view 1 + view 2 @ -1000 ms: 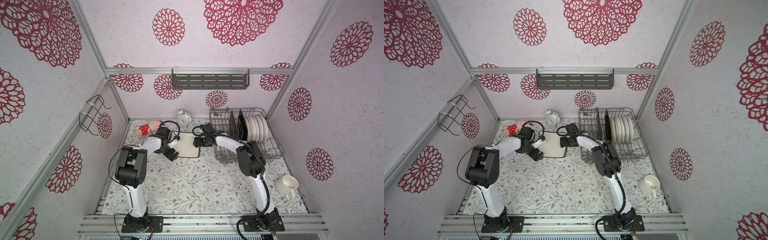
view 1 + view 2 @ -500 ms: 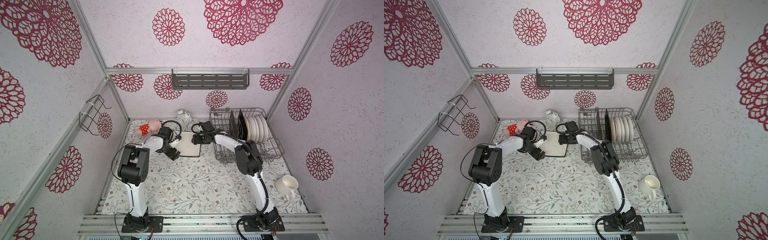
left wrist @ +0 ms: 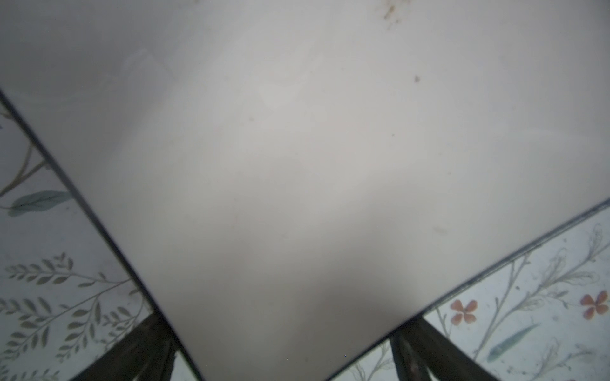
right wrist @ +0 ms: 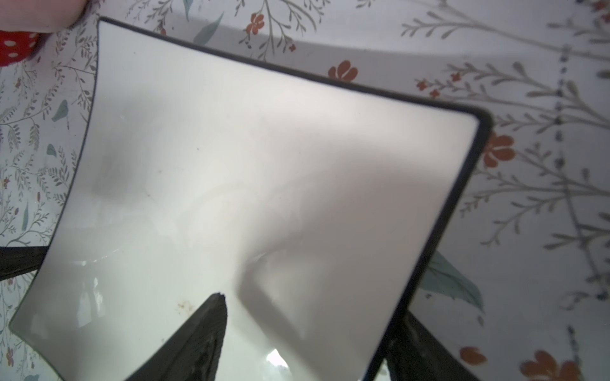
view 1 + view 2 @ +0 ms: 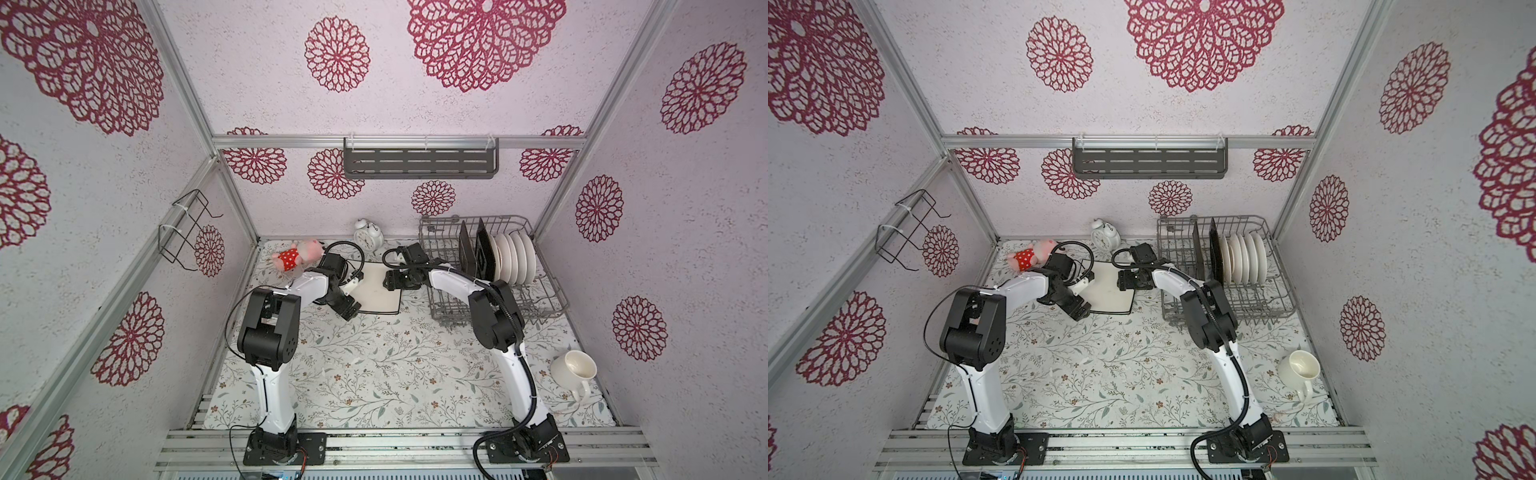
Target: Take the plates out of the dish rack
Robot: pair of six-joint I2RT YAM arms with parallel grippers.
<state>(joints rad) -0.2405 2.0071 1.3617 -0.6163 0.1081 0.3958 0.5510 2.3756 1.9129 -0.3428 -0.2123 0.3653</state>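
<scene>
at mid-frame in a top view | left hand (image 5: 352, 308) spread wide, right hand (image 5: 390, 285) part open, both astride square white plate (image 5: 376, 293), neither clamped | plate on tabletop (image 5: 374, 365), left of dish rack (image 5: 544, 296) | step: likely set-down | next: withdraw, pinch one of the upright plates (image 5: 515, 257) at frame right

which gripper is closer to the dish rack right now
Right. The right gripper sits at the rack-side edge of the square plate, just beside the dish rack. The left gripper straddles the plate's near corner on the opposite side, farther off.
</scene>
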